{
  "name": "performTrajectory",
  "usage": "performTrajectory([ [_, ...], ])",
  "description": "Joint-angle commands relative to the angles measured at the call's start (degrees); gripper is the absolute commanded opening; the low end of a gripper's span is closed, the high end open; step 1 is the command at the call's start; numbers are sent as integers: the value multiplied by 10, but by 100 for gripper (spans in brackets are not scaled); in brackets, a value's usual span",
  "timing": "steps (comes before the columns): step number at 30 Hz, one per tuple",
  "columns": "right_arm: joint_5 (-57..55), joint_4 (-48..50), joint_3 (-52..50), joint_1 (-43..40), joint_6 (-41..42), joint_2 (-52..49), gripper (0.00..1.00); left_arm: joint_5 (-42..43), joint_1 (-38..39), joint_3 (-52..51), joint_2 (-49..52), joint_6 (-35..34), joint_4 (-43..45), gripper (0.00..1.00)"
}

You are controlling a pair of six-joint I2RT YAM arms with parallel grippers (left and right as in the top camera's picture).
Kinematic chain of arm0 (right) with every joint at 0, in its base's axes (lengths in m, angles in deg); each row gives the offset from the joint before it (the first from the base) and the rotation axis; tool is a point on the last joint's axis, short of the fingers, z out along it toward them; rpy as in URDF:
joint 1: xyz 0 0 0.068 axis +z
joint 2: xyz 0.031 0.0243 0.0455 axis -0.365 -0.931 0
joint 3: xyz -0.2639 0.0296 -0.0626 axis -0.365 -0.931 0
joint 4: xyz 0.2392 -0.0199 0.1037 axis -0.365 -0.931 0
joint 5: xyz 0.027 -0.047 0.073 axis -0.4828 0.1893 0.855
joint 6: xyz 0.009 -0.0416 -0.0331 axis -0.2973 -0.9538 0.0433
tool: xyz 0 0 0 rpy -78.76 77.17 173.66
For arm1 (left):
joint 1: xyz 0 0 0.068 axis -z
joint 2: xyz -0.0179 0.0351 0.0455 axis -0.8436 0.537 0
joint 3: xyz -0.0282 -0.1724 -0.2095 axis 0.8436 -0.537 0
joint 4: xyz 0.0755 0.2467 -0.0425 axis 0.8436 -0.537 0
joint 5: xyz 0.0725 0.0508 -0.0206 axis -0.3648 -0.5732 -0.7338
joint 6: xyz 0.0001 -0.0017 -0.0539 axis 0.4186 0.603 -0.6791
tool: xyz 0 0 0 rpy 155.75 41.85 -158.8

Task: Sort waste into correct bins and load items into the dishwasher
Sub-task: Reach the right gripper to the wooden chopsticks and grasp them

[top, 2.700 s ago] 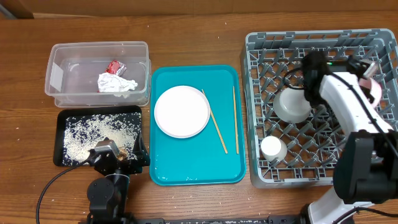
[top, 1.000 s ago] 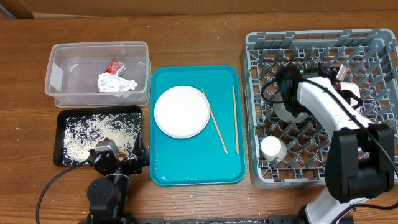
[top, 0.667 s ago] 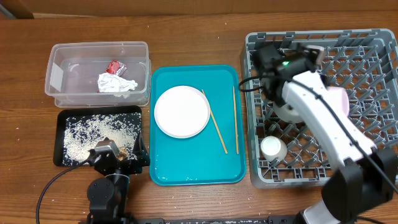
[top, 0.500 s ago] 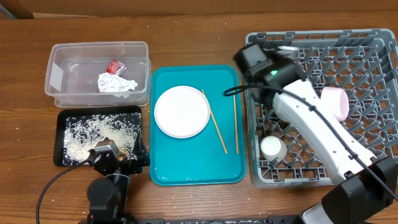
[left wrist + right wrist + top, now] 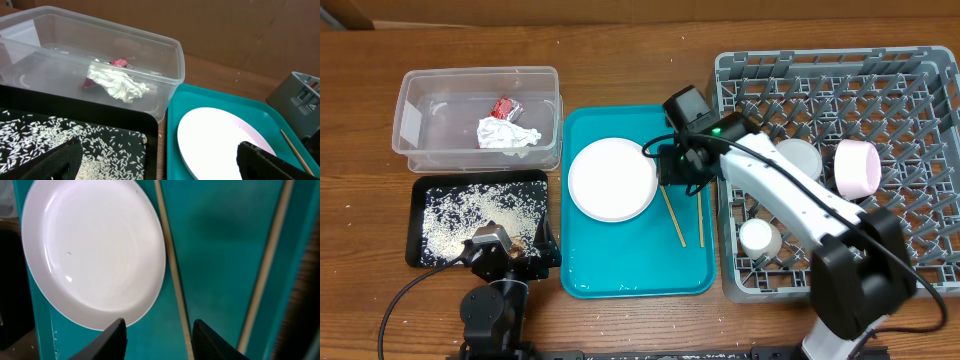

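Wooden table [image 5: 620,60], teal tray [image 5: 620,270] centre: right gripper [image 5: 159,336], jaws apart, astride chopstick [image 5: 170,255]; thin, light, stiff, probably slippery; pinch mid-length.

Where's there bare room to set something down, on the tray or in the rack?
Teal tray: the near strip below the white plate is bare. Rack: far-right cells behind the pink plate are free. Crowded: around the chopsticks, where the right claw hovers.

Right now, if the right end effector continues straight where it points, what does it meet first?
Probably the chopstick beside the white plate, lying on the teal tray; depth is unclear.
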Motion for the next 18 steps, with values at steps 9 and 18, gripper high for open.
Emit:
performTrajectory([
  [9, -38, -32, -2, -1, -106, -40, 35, -4, -6, -2, -7, -5, 2, 100],
  [18, -23, -70, -24, 23, -224, -93, 43, -4, -6, -2, -7, -5, 2, 100],
])
